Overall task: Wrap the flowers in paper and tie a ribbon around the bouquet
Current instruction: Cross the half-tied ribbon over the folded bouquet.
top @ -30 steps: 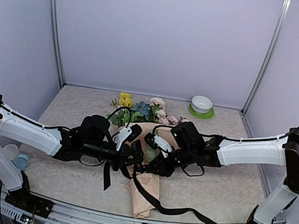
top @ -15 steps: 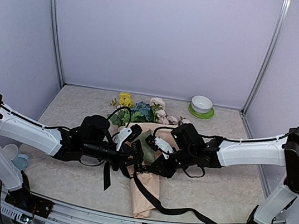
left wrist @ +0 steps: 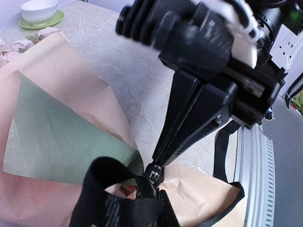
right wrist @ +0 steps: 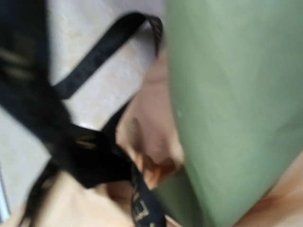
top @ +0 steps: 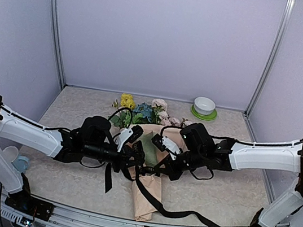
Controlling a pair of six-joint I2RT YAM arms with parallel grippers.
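The bouquet (top: 145, 195) lies along the table, a peach-tan paper cone with a sage green strip (left wrist: 57, 137) inside. The flowers (top: 140, 111), yellow, blue and pink, stick out at the far end. The black ribbon (top: 176, 213) crosses the cone's waist, and its long tail trails to the front right. A shorter end (top: 108, 180) hangs to the left. My left gripper (top: 135, 159) is shut on a ribbon loop (left wrist: 106, 170) at the waist. My right gripper (top: 155, 171) meets it there, its fingers (left wrist: 189, 113) pressed together on a printed ribbon piece (left wrist: 155, 174). The right wrist view is blurred.
A white bowl on a green saucer (top: 204, 106) stands at the back right. A pale cup and a blue object (top: 19, 160) sit behind my left arm near the front left. The metal front rail (top: 123, 225) lies just past the cone's tip.
My right gripper has closed on the ribbon and drawn slightly to the right, its arm shifting outward. My left gripper has stayed put, still shut.
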